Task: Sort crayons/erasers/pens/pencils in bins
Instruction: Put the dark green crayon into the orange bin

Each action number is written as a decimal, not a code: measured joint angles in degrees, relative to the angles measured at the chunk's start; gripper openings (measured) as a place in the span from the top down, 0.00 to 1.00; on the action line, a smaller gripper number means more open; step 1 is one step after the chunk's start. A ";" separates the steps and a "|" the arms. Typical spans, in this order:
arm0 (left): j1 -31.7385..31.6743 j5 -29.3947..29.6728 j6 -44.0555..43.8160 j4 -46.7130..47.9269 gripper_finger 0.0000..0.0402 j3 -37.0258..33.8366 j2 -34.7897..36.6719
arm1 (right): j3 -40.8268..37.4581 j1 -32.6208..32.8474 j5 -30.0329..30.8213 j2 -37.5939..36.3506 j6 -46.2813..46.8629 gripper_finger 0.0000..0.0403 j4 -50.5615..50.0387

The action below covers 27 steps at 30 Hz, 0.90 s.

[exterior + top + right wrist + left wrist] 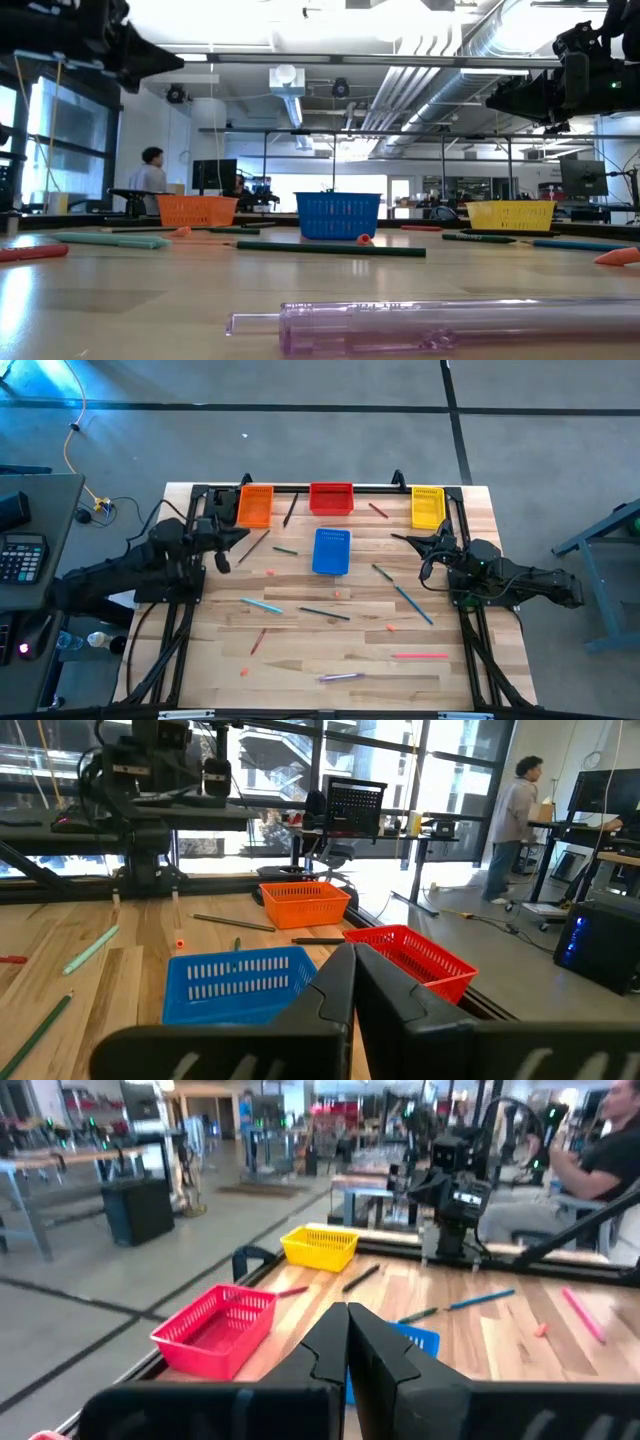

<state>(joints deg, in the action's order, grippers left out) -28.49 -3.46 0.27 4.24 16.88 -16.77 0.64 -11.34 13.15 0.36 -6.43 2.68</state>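
You've got both arms up off the table. Left gripper is at the left edge near the orange bin, fingers clenched tight, holding nothing. Right gripper hangs at the right side just below the yellow bin, also clamped shut and empty. You see 4 bins: orange, red bin and yellow along the far rail, blue bin nearer the middle, none visibly holding anything. Everything is loose on the table: teal pen, blue pen, pink pen, purple pen, dark pencil, red crayon, small eraser. A person stands in the room behind.
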 joint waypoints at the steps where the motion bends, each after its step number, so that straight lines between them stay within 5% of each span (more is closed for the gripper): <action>1: 0.00 0.02 0.00 0.61 1.00 1.25 -1.71 | 0.00 0.00 -0.01 0.01 0.01 1.00 0.00; 27: 2.26 1.63 6.17 9.80 1.00 18.94 -40.20 | 0.00 -0.02 -0.01 0.00 0.00 1.00 -0.02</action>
<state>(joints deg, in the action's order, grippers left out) -26.23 -1.83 6.44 14.03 35.82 -56.97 0.64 -11.35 13.14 0.36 -6.43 2.66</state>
